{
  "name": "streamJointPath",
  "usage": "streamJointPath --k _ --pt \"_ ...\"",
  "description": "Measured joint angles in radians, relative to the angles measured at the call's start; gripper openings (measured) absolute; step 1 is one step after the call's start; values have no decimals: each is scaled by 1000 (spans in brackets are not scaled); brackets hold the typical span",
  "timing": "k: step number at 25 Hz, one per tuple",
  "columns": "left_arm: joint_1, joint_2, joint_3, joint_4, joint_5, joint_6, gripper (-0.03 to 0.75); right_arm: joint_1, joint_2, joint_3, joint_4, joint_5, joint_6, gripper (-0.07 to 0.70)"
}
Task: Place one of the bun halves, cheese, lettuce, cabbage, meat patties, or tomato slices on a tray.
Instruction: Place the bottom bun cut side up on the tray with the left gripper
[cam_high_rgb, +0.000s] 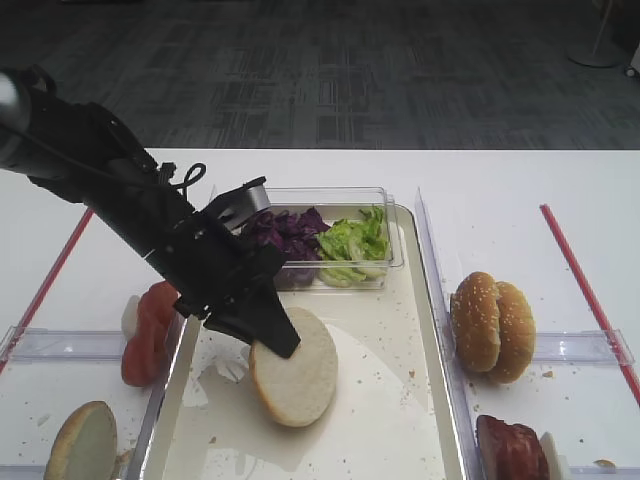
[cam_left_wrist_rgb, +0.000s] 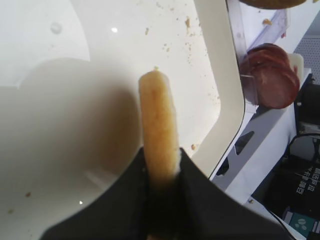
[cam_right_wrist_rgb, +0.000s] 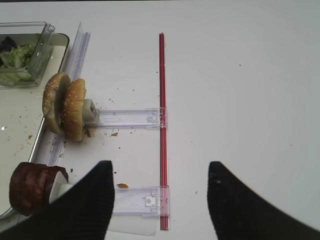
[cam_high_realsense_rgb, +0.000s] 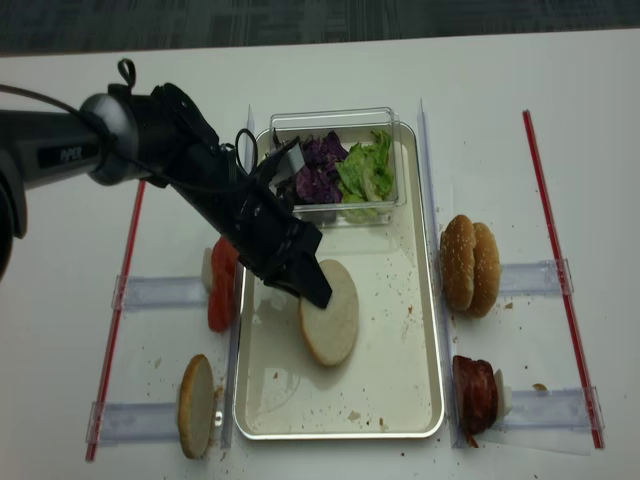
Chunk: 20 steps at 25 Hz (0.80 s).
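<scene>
The left gripper (cam_high_rgb: 268, 335) has its jaws clenched on the rim of the plain bun half (cam_high_rgb: 296, 368), which hangs just below the jaws over the cream floor of the tray (cam_high_rgb: 420, 400); the bread looks light and soft, so I judge that a gentle grip at the firm crust edge is best, because hard pressure would crush it. The left wrist view shows the bun edge-on between the jaws, while the high views show its pale cut face. The right gripper (cam_right_wrist_rgb: 160, 200) stands with released jaws above the counter (cam_right_wrist_rgb: 240, 75), grasping nothing.
</scene>
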Motion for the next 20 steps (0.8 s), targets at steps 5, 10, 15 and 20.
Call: streamJointPath --k 5,10,15,20 --pt "2 0 0 11 0 -3 65 0 0 0 0 0 6 445" --pt "2 2 -1 18 0 -4 65 0 0 0 0 0 8 445" --pt "2 59 -4 15 0 -4 65 0 0 0 0 0 16 445" --pt "2 80 -4 9 -19 1 65 0 0 0 0 0 18 445"
